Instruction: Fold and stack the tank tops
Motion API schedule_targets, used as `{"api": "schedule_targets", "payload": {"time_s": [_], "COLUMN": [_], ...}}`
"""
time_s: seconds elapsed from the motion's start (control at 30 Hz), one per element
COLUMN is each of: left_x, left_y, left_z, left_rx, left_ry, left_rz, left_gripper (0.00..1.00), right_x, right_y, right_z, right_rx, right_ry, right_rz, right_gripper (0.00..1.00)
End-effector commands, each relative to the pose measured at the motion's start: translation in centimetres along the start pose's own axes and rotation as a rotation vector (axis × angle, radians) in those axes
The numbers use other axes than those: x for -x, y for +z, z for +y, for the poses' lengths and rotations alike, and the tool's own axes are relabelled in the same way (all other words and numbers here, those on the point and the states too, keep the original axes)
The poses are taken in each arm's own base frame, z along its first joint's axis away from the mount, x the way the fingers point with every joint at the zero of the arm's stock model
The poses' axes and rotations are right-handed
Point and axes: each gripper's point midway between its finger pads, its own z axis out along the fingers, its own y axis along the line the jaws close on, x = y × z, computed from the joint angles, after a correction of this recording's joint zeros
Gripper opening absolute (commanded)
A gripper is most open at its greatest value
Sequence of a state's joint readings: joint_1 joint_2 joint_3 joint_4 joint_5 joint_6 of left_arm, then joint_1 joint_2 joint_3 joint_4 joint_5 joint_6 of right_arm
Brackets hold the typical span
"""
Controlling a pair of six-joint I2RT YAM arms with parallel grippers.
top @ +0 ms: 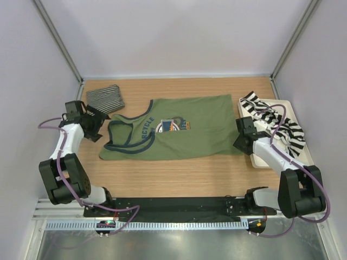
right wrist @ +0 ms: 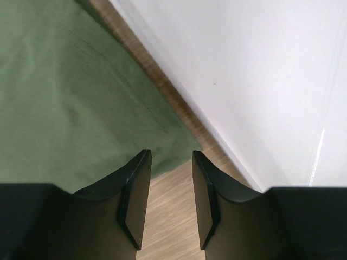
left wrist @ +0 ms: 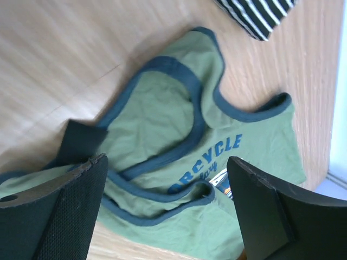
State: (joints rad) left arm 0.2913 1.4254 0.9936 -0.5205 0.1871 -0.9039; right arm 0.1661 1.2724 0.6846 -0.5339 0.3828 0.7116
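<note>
Light wooden table (top: 179,176), cream rectangular tray (top: 288,108) at its right edge, plain white walls (top: 173,32) behind

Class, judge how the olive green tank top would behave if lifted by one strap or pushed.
Probably floppy: the olive green tank top lies flat with wrinkles, its straps curling loosely, so it would likely droop. Seems light: the cloth looks thin. Pushed, it may bunch rather than slide on the table.

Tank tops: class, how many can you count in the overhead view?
3. The pinstriped top lies folded far left; the olive green top lies spread mid-table; the broad-striped top is heaped on the cream tray, right. More could hide underneath.
</note>
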Motion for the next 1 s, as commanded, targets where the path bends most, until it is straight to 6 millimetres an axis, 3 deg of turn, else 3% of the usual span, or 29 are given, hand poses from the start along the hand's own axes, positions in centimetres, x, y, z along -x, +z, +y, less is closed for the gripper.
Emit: {"api": "schedule_targets", "payload": {"time_s": [0.0, 0.23, 0.47, 0.63, 0.77, 0.87, 0.97], "left_x": [0.5, -0.1, 0.7, 1.9, 1.3, 1.2, 1.7], "left_y": [-0.3, 3.2, 7.3, 8.4, 10.1, 10.8, 10.8], "left_z": [-4.5, -6.6, -6.1, -6.2, -5.6, -5.2, -4.6], "left_rx": [-0.186, -0.111, -0.05, -0.016, 0.028, 0.058, 0.092], "left_ry": [0.097, 0.173, 0.181, 0.242, 0.301, 0.31, 0.319], "left_rz": [-0.047, -0.064, -0.075, -0.119, -0.073, -0.047, -0.079], "left_gripper": [0.9, 0.74, 0.61, 0.5, 0.47, 0.33, 0.09], "right_x": [3.8, 5.8, 8.1, 8.3, 8.2, 8.2, 8.3], "right_y": [-2.1, -3.0, -4.4, -4.6, -4.5, -4.5, -4.5], "right_z": [3.1, 6.0, 7.4, 8.0, 7.9, 7.8, 7.6], "right_rx": [0.15, 0.232, 0.278, 0.301, 0.3, 0.293, 0.286], "right_ry": [0.026, 0.002, 0.024, 0.018, 0.019, 0.02, 0.018], "right_rz": [-0.106, -0.099, -0.147, -0.147, -0.15, -0.149, -0.155], "right_gripper": [0.43, 0.4, 0.41, 0.4, 0.4, 0.4, 0.4]}}
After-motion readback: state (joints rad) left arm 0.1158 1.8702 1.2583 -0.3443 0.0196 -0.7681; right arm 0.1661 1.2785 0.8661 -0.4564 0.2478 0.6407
